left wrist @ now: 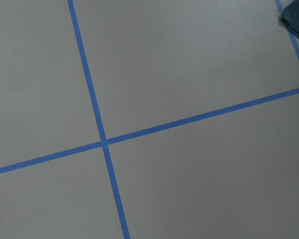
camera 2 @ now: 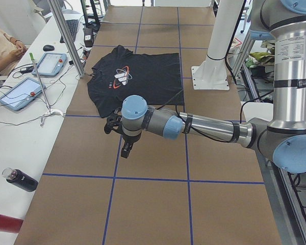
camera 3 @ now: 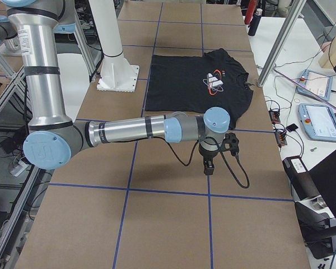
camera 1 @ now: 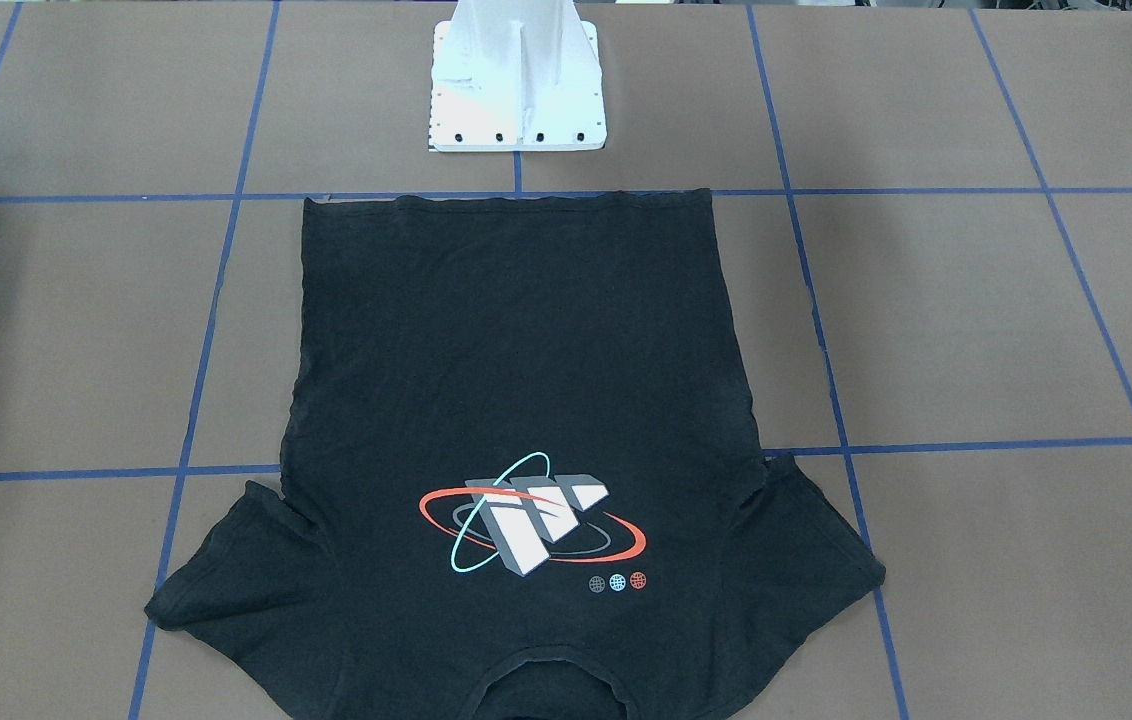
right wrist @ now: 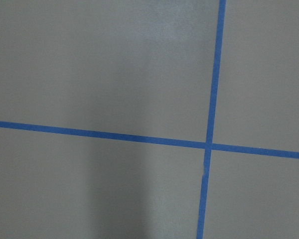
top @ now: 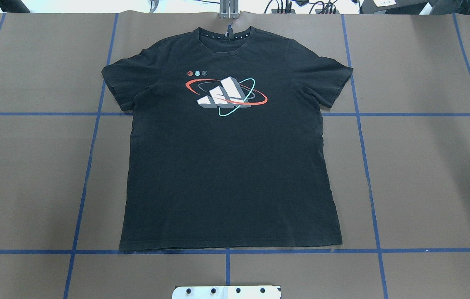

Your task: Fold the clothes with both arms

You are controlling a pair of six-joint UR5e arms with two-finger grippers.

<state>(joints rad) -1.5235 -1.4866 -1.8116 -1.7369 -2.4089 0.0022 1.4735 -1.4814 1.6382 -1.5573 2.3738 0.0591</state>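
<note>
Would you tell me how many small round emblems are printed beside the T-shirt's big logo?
3, in a row on the T-shirt, just above the logo in the overhead view: a red emblem, a teal emblem and a grey emblem. None appears hidden.

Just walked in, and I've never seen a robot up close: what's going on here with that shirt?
A black T-shirt lies spread flat, logo up, on the table, with no fold made yet. The robot's left arm and right arm hang over bare table, one off each side of it, touching nothing. Whether the left gripper or right gripper is open cannot be told.
</note>
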